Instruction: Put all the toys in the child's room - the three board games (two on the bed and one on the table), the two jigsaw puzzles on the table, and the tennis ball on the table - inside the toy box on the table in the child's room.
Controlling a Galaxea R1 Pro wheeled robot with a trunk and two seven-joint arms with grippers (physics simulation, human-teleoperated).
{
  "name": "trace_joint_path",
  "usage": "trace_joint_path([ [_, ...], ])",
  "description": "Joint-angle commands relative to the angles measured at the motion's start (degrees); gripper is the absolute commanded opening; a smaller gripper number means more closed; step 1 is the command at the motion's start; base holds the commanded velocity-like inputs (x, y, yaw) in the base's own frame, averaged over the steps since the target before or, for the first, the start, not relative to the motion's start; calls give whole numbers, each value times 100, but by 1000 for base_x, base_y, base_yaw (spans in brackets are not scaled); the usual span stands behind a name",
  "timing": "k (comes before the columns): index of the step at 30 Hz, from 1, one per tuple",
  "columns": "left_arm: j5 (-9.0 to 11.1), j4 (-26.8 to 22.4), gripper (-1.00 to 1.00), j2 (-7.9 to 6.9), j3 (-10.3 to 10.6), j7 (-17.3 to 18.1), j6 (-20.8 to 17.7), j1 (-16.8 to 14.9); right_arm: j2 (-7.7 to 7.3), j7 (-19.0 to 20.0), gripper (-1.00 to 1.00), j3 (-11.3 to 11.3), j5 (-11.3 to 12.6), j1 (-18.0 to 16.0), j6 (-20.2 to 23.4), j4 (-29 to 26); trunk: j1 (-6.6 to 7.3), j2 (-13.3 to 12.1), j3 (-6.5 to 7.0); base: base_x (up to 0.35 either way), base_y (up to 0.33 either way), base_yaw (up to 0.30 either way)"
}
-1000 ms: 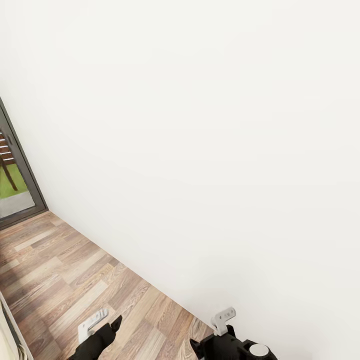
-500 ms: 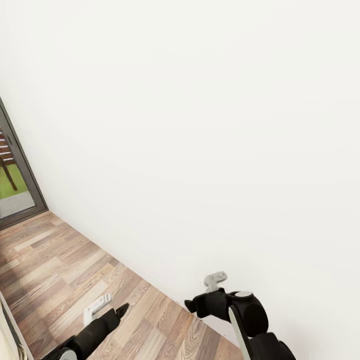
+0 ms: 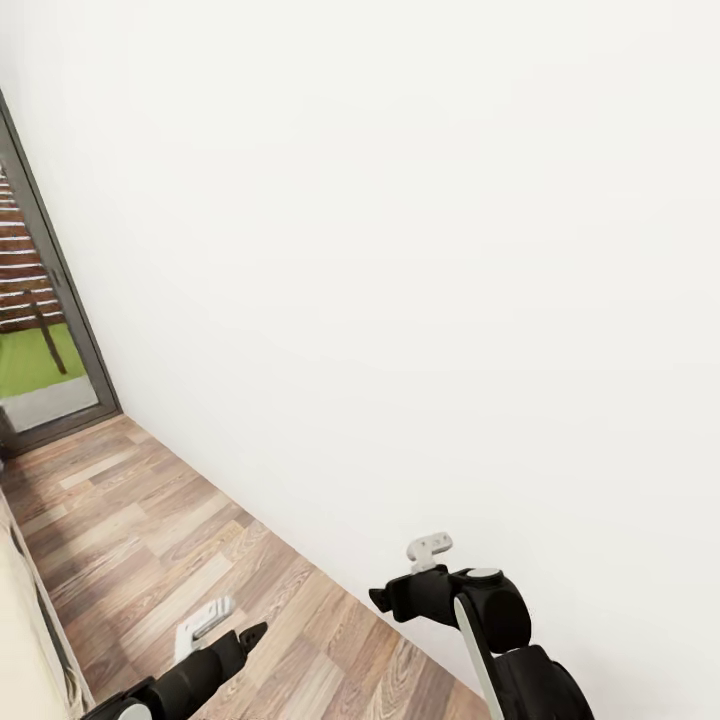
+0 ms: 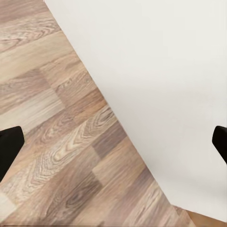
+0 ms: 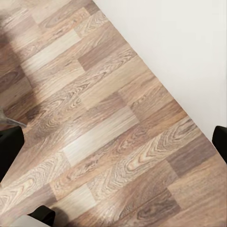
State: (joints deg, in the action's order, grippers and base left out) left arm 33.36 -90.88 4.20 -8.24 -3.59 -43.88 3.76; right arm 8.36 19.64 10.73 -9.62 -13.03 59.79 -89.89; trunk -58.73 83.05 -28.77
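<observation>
None of the toys, the toy box or the table is in view. In the head view my left gripper (image 3: 226,628) hangs low over the wooden floor (image 3: 140,520). My right gripper (image 3: 406,574) is raised close to the white wall (image 3: 400,250). In the left wrist view the black fingertips (image 4: 9,147) stand far apart at the picture's edges, with only floor and wall between them. The right wrist view has its fingertips (image 5: 9,146) just as far apart, over bare floor planks (image 5: 109,123). Both grippers are open and hold nothing.
A dark-framed glass door (image 3: 48,330) stands at the far left, with green grass and a wooden fence outside. A beige furniture edge (image 3: 20,640) runs along the lower left. The wall meets the floor on a diagonal line running towards the lower right.
The head view has shifted, so the door now sits higher and further right. My right arm rose into view and both grippers moved up and forward a little.
</observation>
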Motion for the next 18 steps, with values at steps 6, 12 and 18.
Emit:
trace_joint_path([
  [6, 69, -71, 100, 2, 77, -29, -92, 13, -4, 49, 100, -5, -64, -17, 21, 3, 0, 3, 6, 0, 0, 261],
  [12, 72, -93, 100, 8, 116, -18, -60, 17, -11, 52, 100, -7, -65, -16, 21, 5, 0, 3, 14, 0, 0, 264],
  [18, 73, -101, 100, 15, 137, -13, -48, 18, -17, 56, 100, -9, -66, -4, -33, 6, 0, 3, 17, 0, 0, 156],
])
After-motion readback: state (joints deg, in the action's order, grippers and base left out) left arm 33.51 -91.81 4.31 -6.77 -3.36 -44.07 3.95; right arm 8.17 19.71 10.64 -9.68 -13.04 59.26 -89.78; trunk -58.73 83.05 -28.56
